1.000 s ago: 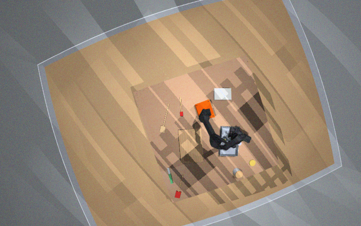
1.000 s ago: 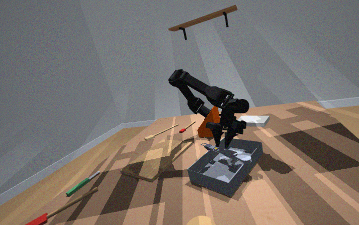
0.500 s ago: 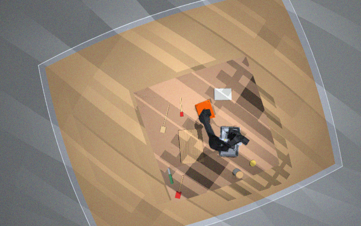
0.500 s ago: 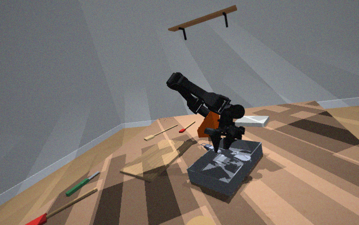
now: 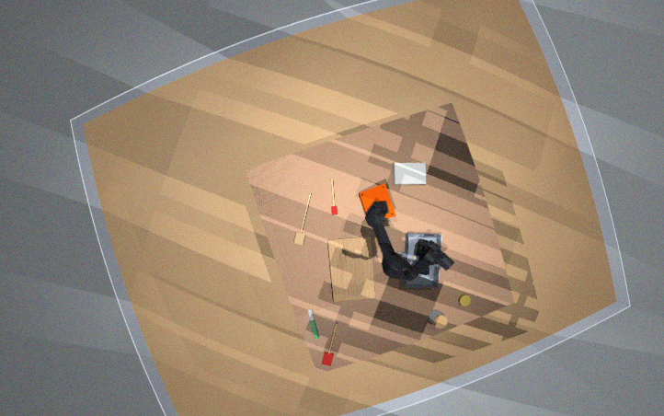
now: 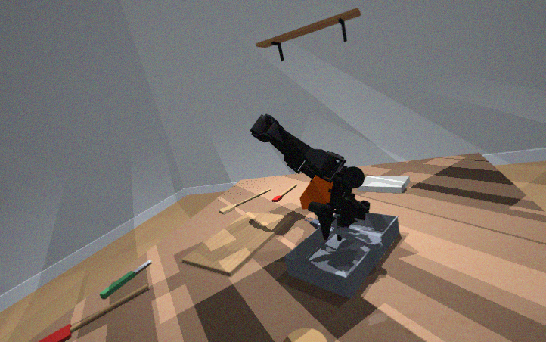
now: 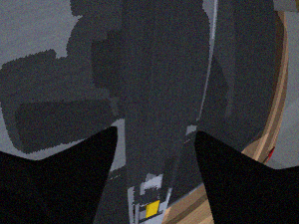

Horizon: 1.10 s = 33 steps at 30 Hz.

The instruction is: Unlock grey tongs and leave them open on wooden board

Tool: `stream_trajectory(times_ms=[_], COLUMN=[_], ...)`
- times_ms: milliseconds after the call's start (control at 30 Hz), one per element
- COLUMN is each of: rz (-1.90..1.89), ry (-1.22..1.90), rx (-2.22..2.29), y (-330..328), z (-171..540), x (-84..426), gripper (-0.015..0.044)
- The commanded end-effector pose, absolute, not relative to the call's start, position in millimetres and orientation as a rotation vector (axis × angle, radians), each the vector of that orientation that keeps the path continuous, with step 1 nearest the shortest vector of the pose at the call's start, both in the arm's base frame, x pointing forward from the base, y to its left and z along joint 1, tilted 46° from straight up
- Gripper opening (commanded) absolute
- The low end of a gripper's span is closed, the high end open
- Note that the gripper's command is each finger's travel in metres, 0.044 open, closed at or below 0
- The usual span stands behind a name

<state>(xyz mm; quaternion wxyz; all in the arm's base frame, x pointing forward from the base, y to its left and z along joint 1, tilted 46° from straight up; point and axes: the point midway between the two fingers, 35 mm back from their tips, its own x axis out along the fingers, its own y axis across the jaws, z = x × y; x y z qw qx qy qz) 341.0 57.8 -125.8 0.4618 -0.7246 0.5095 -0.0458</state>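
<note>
Wrist view: gripper (image 7: 153, 160), fingers apart, straddles tongs (image 7: 154, 160) seemingly untouched across roasting tin (image 7: 40, 35).

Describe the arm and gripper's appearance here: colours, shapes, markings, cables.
The arm is matte black throughout, built of boxy links with a round joint housing at the wrist, on an orange base. The gripper has two black, tapering, pointed fingers. No cables or markings are visible.
</note>
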Motion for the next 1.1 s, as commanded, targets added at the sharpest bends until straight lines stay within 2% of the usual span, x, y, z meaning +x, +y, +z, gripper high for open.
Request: stream_trajectory(times_ms=[0, 67, 233, 633, 900, 1067], rz=[-0.118, -0.118, -0.116, -0.116, -0.113, -0.110], ry=[1.266, 1.266, 1.256, 1.256, 1.257, 1.264], rx=[-1.796, -1.796, -1.783, -1.783, -1.782, -1.788], y=[49.3, 49.1, 54.2, 54.2, 62.3, 97.0], z=[-127.0, -127.0, -126.4, -126.4, -120.8, -88.9], x=[339.9, 340.0, 342.1, 342.1, 342.5, 340.5], gripper=[0.0260, 0.0260, 0.0129, 0.0049, -0.0150, -0.0150])
